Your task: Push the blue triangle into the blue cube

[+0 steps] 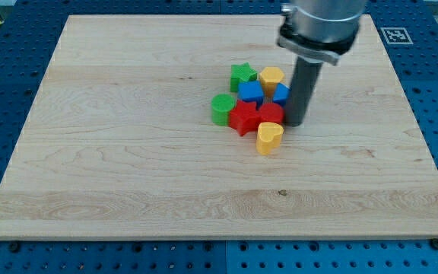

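Wooden desk (128,167), pale grain, on a blue pegboard bench (432,91). All blocks sit in one tight cluster, right of the desk's centre and somewhat closer to its far edge than its near edge.

Nearest the near edge: yellow heart (269,137), just in front of the red blocks, touching or nearly so.

Next row back: red star (243,118) and, on its right, a second red block (271,114), shape unclear. Green cylinder-like block (222,109) on the cluster's left flank, against the red star.

Behind these: blue cube (250,93) in the middle of the cluster. To its right, a smaller blue block, the blue triangle (281,93), partly hidden by the rod. The two blue blocks stand just beside each other; cannot tell if they touch.

Farthest row: green star (242,74) at left, yellow hexagon-like block (271,77) at right, side by side.

End effector: no jaws, a plain dark rod. My tip (296,123) rests on the desk at the cluster's right side, close against the second red block and just right of and nearer than the blue triangle.

Far right corner: a black-and-white marker tag (395,34) off the desk.
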Controlling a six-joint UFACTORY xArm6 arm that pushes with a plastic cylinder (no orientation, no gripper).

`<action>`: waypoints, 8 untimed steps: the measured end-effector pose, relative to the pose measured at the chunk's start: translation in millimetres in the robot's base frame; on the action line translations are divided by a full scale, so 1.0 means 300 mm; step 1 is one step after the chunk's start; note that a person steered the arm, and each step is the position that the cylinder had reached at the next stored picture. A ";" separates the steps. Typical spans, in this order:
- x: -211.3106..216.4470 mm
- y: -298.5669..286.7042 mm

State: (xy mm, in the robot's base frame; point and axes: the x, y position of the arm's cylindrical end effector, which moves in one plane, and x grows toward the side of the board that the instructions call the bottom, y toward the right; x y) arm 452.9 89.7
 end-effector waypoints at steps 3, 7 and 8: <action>-0.023 0.066; -0.191 0.139; -0.156 0.212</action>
State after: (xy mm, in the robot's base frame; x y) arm 406.2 153.4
